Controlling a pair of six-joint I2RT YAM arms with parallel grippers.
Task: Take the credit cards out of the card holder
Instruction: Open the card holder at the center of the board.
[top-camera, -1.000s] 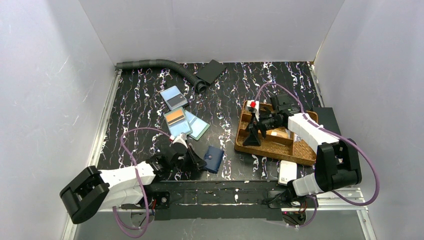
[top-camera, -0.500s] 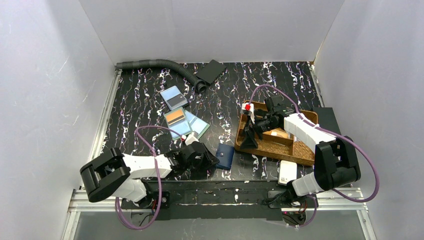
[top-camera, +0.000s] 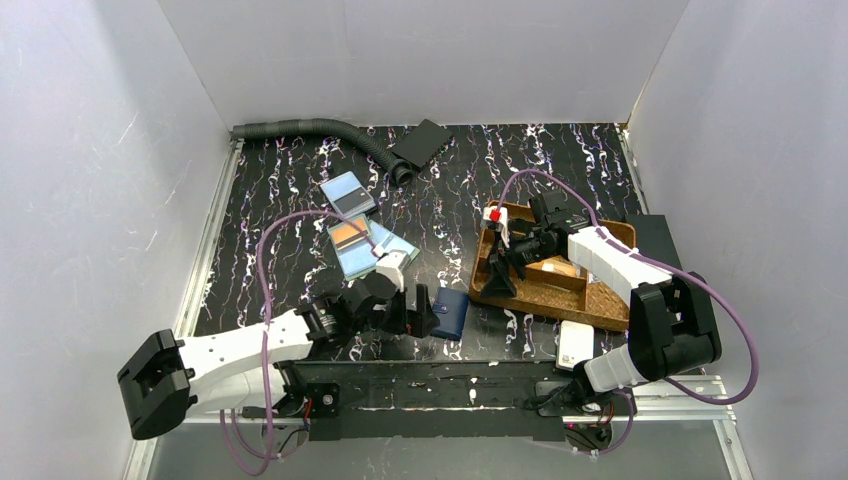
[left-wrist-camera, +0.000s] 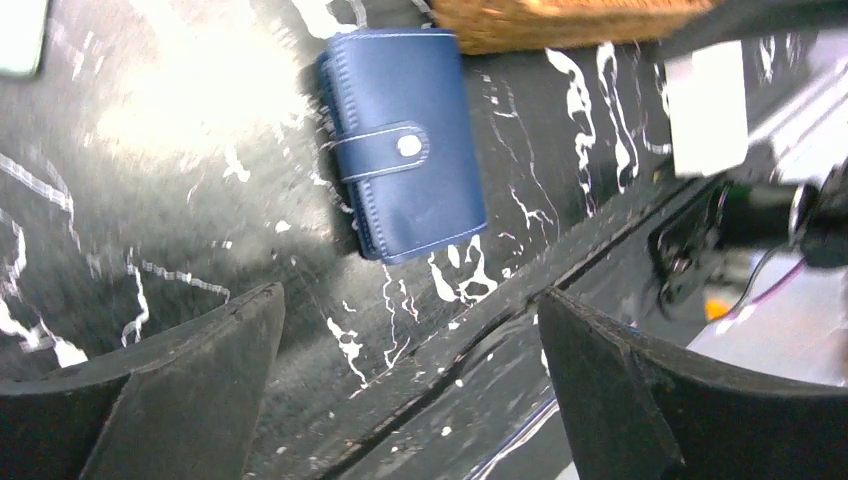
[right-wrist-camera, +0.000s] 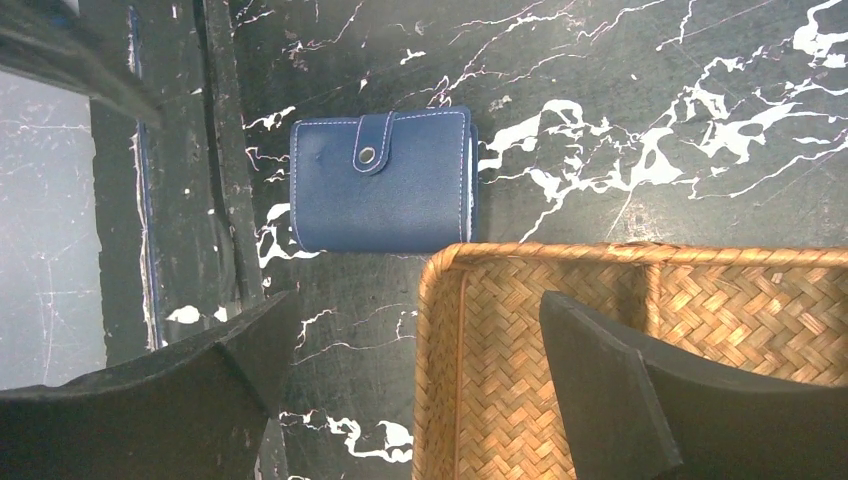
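Just off the left end of the brown woven tray (top-camera: 592, 301): card holder (top-camera: 450, 313), flat on the marbled black table (top-camera: 280, 200), closed, snap strap fastened on the upper face. Long axis parallel to the tray's left end wall, running from the near rail toward the far side. Strap wrapped over the long edge turned away from the tray. One corner right at the tray rim; contact impossible to tell.

On the holder's side away from the tray: left gripper (top-camera: 415, 318), low over the table, jaws spread wide, gripping nothing, holder lying just beyond the fingertips. Above the tray's left end: right gripper (top-camera: 505, 270), jaws likewise wide apart and holding nothing, one finger over the weave, the other over bare table.

Farther left of the tray and toward the back: flat booklet-like things out on the table, an orange-faced one overlapping a teal one, a blue-grey one a little beyond them. Well past these, at the back wall, grey corrugated hose (top-camera: 320, 130) with a flat black rectangle (top-camera: 420, 142) at its end. At the tray's near side, white box (top-camera: 576, 345) by the black rail (top-camera: 450, 370), which hems the holder's near end.
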